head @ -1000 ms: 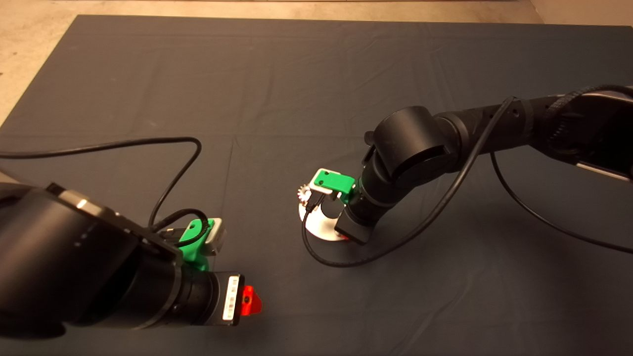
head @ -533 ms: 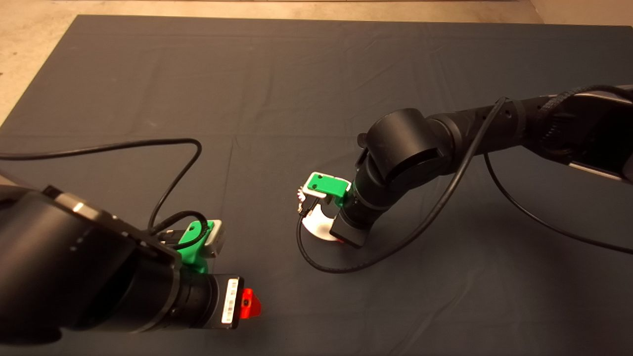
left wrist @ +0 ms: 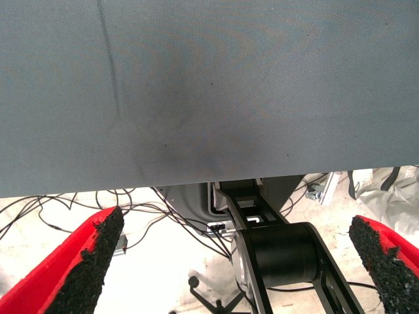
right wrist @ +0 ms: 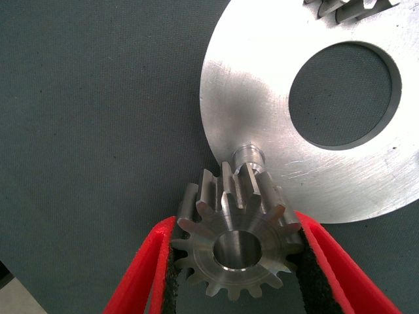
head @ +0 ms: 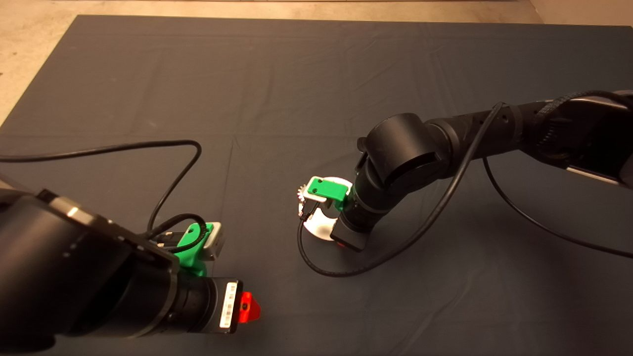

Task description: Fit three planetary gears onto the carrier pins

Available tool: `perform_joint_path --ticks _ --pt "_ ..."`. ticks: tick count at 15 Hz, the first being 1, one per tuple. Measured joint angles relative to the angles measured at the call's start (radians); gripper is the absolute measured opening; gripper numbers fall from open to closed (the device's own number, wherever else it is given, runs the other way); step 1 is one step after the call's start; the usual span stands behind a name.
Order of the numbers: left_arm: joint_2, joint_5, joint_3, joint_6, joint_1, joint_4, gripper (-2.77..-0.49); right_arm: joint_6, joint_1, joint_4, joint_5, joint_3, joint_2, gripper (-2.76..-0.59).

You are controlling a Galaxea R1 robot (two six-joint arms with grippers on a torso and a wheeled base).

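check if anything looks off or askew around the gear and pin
Nothing damaged or spilled. The gear clamped in the right gripper is not on the pin yet: its hole sits beside the stud, off the plate edge.

Toothed gear (right wrist: 237, 243) gripped just beside bare pin (right wrist: 249, 156) on round plate (right wrist: 262, 98).

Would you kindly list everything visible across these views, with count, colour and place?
planetary gears: two seen, silvery; one between the right gripper's fingers beside a pin, one only partly in view at the plate's far rim.
carrier pins: one seen, silvery, upright near the plate's rim.
round plate: one, silver-white, large central hole, mid-mat.
mat: one, dark, covering the table.
cables: black, trailing across the mat.
right gripper: green with red fingers, over the plate.
left gripper: same colours, open, parked lower left.
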Motion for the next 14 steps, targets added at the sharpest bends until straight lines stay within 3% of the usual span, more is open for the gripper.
perform_joint_path --ticks 9,14 --pt "0.000 0.000 0.008 0.000 0.000 0.000 -0.77 -0.003 -0.008 -0.017 0.000 0.000 0.000 -2.31" --pt "0.000 0.000 0.009 0.000 0.000 0.000 -0.77 -0.011 -0.008 -0.060 0.000 0.000 0.000 -2.31"
